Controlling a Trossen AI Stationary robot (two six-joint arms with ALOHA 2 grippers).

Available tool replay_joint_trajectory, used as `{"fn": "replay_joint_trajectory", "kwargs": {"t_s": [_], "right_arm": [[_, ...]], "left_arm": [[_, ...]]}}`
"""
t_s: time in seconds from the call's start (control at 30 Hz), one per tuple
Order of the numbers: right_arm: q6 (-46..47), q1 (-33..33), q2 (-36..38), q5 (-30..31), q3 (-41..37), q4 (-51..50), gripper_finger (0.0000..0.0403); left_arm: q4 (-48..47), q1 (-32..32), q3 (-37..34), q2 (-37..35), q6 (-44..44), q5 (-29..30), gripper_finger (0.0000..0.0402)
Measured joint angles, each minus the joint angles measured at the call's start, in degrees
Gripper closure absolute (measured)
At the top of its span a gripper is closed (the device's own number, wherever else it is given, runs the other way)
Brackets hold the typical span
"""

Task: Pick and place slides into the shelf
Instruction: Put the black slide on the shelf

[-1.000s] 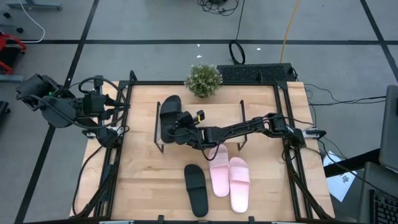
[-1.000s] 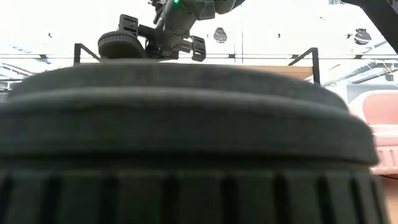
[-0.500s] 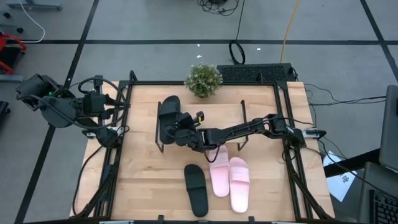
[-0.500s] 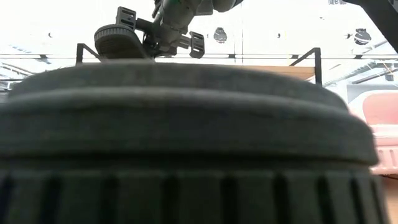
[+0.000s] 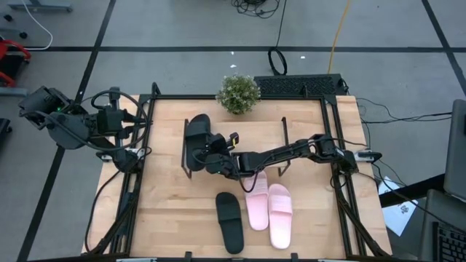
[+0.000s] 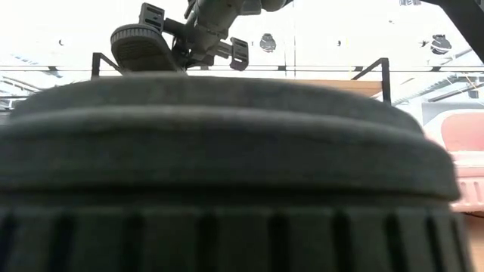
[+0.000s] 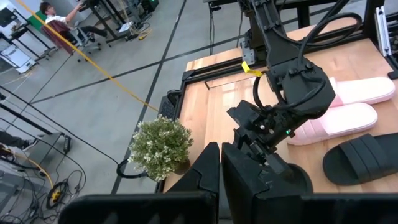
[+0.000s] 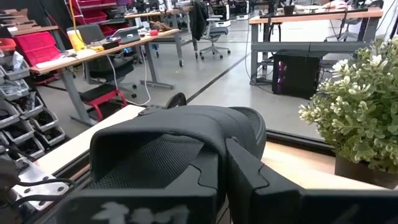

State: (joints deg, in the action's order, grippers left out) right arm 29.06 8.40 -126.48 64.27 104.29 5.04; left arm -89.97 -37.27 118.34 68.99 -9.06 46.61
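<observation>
My right gripper reaches in from the table's right and is shut on one black slide, which it holds above the left end of the shelf. In the low view this slide hangs over the shelf's top board. The second black slide lies sole down on the table near its near edge. The two pink slides lie flat beside it. My left gripper is shut on nothing and waits off the table's left side. My right gripper pinches the black slide at its right side, about mid-length, at the strap's edge. It comes slanting from the near right, roughly level. Its own fingers hide the exact spot. The slide is lifted clear of the shelf and tilted.
A potted plant stands at the table's far edge, just behind the shelf. The black slide on the table fills most of the low view. A black metal frame runs along the table's sides.
My right gripper has risen a little with the black slide and shifted slightly toward the table's left. In the low view the slide now sits higher above the shelf board and is tipped more. The fingers stay shut on it.
</observation>
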Motion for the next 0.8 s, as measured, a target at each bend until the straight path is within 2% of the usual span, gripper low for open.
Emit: {"fn": "replay_joint_trajectory", "kwargs": {"t_s": [0.17,0.33,0.7,0.8], "right_arm": [[0.9,0.5,0.0,-0.3,0.0,-1.4,0.0403],[5.7,0.1,0.0,-4.3,-0.1,-5.2,0.0403],[8.0,-0.3,0.1,-5.8,-1.6,-4.6,0.04],[7.3,-0.8,0.1,-8.7,-1.6,-3.5,0.0395]], "left_arm": [[0.0,0.0,0.0,0.0,0.0,0.0,0.0382],[0.1,0.0,0.0,0.0,0.0,0.0,0.0382],[0.2,0.0,0.0,0.0,-0.1,0.0,0.0382],[0.2,0.0,0.0,0.0,-0.1,0.0,0.0382]]}}
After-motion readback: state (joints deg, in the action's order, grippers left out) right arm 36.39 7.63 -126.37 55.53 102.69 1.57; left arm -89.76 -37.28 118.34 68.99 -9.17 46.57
